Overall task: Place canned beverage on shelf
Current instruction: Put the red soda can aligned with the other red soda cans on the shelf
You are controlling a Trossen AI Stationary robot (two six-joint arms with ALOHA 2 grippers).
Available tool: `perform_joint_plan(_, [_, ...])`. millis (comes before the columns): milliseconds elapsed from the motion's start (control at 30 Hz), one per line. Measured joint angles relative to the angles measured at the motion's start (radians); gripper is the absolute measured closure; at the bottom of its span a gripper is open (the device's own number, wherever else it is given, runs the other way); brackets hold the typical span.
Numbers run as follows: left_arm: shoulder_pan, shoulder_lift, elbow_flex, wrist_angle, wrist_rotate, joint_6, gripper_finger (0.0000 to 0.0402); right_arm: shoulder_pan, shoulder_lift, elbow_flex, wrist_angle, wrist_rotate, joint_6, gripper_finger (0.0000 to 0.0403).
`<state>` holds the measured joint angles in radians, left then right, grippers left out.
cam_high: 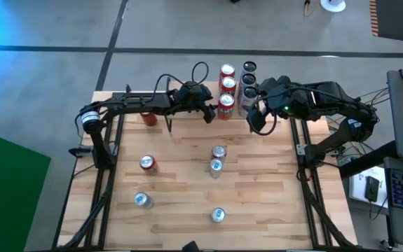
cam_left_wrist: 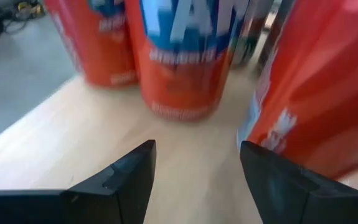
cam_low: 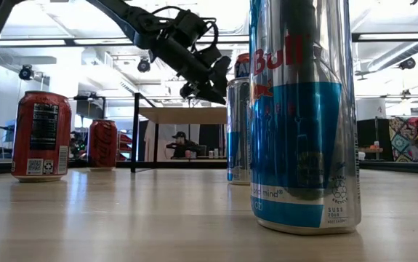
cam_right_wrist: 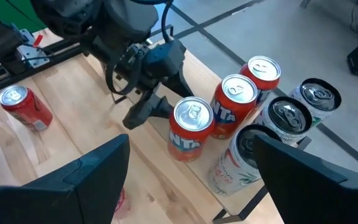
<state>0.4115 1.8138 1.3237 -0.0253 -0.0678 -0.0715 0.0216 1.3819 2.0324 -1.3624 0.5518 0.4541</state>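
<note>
Low view puts a tall blue and silver can point(cam_low: 303, 116) closest, standing upright on the wooden desk point(cam_low: 121, 218), with a second can of the same kind point(cam_low: 238, 131) behind it and two red cans point(cam_low: 42, 136) farther back to the side. Beyond these stands the shelf point(cam_low: 183, 115), a light wood plank on thin black legs. From above, five cans stand loose on the near and middle part of the desk, among them one by the front edge point(cam_high: 217, 215) and one red one point(cam_high: 148, 164). At the far edge, three orange cans stand in a row on the shelf: the nearest orange can point(cam_right_wrist: 188, 129), the middle one point(cam_right_wrist: 234, 104) and the far one point(cam_right_wrist: 262, 76), with three dark-topped cans point(cam_right_wrist: 287, 118) alongside them. The left gripper point(cam_high: 189, 116) is at the shelf just beside the nearest orange can; its fingers point(cam_left_wrist: 122, 180) are apart, and that can sits just off to one side of them, not between them. The right gripper point(cam_high: 258, 120) hovers near the shelf's other side, fingers point(cam_right_wrist: 91, 171) apart and holding nothing.
</note>
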Motion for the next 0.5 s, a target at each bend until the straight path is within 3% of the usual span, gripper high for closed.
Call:
perform_joint_plan(133, [0.004,-0.043,-0.007,-0.08,-0.02,0.005,0.0182,0.0,-0.001,-0.02,-0.023,0.0,0.004,0.0076])
perform_joint_plan(300, [-0.003,-0.162,-0.116,-0.096,-0.021,-0.008,0.0182,0.0,-0.01,-0.077,-0.012,-0.001,0.013,0.0076])
perform_joint_plan(500, [-0.069,-0.316,-0.292,0.104,0.048,-0.112,0.0183,0.0,-0.039,-0.182,0.035,-0.062,0.016,0.0076])
